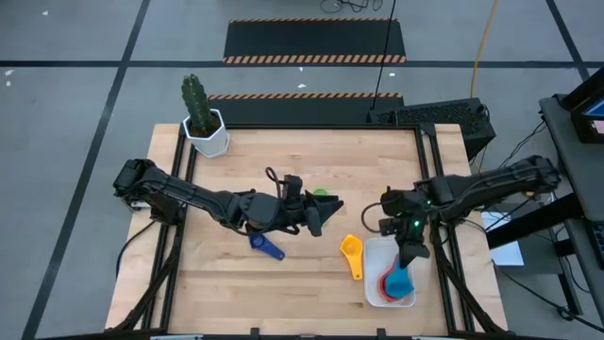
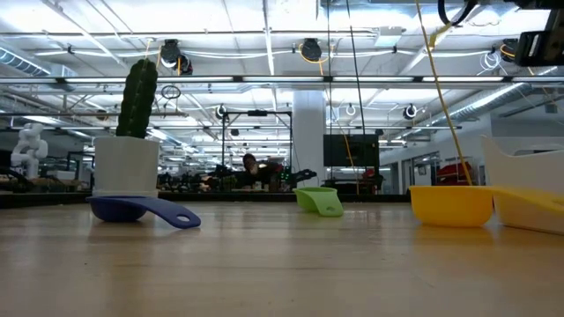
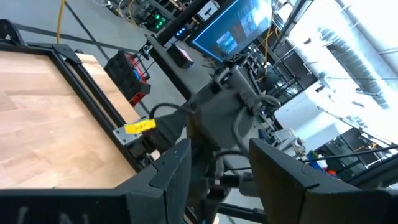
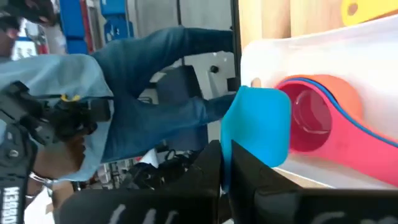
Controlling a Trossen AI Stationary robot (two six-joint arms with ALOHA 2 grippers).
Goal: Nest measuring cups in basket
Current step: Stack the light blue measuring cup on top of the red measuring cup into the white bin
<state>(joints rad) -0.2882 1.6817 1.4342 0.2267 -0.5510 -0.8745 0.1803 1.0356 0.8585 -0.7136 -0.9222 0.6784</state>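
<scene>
Right gripper (image 1: 410,262), lower right of the high view, pinches a light blue plastic measuring cup (image 1: 400,280) over the white rectangular plastic basket (image 1: 373,283); left gripper (image 1: 326,213), mid-frame, stands part-open and empty.

Table (image 1: 236,283): pale wood butcher-block top, dark metal frame along edges, seen from above.
Far left corner: white hexagonal pot (image 1: 207,135) w/ green cactus, upright on the wood.
Centre: dark blue cup (image 1: 266,247) flat on the top, handle toward near-right.
Centre, farther back: green cup (image 1: 322,195), partly hidden by arm; tilted in low view.
Right of centre: yellow cup (image 1: 351,249), handle toward near edge, just beside basket.
Near right: white basket (image 1: 375,274) on the wood, long side running front to back.
Surroundings: grey floor w/ dark tape lines around table.
</scene>
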